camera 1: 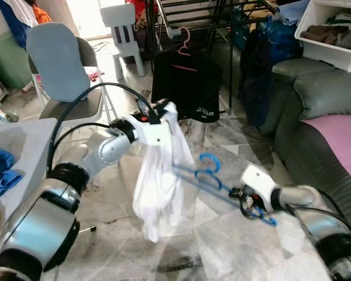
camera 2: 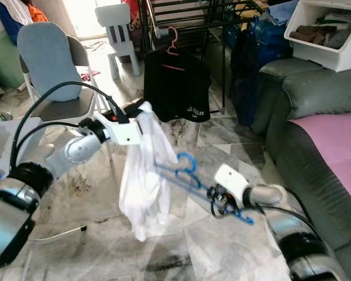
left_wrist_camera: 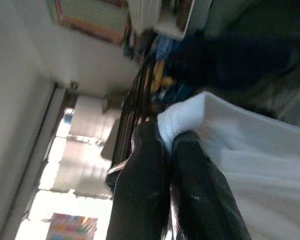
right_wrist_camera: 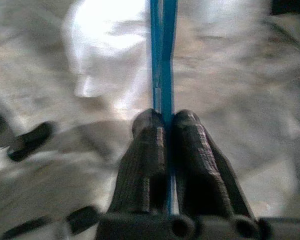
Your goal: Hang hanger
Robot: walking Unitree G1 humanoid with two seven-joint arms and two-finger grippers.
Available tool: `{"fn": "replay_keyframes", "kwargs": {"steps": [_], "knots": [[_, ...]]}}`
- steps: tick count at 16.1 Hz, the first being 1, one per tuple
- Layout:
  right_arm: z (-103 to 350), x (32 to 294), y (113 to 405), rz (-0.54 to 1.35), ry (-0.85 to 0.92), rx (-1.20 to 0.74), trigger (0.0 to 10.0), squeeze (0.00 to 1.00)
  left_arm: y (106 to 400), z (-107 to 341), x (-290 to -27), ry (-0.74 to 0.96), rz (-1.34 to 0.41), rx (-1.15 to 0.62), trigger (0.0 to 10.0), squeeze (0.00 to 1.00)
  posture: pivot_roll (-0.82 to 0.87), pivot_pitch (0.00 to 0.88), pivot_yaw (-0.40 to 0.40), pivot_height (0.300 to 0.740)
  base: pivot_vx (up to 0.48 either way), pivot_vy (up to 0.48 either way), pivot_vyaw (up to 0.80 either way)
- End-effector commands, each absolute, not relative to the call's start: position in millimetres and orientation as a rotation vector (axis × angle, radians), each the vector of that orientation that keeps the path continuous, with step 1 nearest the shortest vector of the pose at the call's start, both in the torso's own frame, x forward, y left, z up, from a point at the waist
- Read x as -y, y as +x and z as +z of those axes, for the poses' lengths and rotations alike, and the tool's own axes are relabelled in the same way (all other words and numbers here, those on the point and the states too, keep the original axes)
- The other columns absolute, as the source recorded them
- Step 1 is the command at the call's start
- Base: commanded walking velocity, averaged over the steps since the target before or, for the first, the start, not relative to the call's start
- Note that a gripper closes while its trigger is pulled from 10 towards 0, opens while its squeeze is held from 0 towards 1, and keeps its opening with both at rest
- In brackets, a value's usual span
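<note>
A white garment (camera 1: pixel 158 181) hangs in mid-air over the marble floor, pinched at its top edge by my left gripper (camera 1: pixel 164 111), which is shut on it. The left wrist view shows the black fingers (left_wrist_camera: pixel 160 190) clamped on the white cloth (left_wrist_camera: pixel 250 160). A blue plastic hanger (camera 1: pixel 207 175) lies nearly level, one end reaching into the garment, its hook (camera 1: pixel 209 161) pointing up. My right gripper (camera 1: pixel 251 209) is shut on the hanger's other end; in the right wrist view the blue bar (right_wrist_camera: pixel 162 60) runs out between the fingers (right_wrist_camera: pixel 145 165).
A black drying rack (camera 1: pixel 222 23) stands behind, with a black shirt on a pink hanger (camera 1: pixel 184 44). A grey chair (camera 1: pixel 61 70) and white child's chair (camera 1: pixel 126 35) are at left. A green sofa (camera 1: pixel 316 105) with a pink blanket fills the right.
</note>
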State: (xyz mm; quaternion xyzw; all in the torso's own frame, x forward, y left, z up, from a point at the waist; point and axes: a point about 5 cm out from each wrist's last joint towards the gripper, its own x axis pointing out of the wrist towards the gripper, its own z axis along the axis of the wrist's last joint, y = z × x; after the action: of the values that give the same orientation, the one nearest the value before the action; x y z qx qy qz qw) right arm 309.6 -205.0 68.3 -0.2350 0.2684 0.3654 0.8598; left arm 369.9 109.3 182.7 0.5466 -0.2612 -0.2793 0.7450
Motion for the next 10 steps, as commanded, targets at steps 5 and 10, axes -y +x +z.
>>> {"fn": "replay_keyframes", "kwargs": {"steps": [5,10], "knots": [[109,177,341,0.685,-0.294,-0.301,10.0,0.00,350,157,-92,1.132,-0.803,0.545,10.0,0.00,-0.09,0.000,0.075,0.740,0.000,0.000,0.00],[108,159,341,0.753,-0.293,-0.281,10.0,0.00,345,160,-80,1.047,-0.816,0.549,10.0,0.00,-0.09,0.000,0.075,0.740,0.000,0.000,0.00]]}}
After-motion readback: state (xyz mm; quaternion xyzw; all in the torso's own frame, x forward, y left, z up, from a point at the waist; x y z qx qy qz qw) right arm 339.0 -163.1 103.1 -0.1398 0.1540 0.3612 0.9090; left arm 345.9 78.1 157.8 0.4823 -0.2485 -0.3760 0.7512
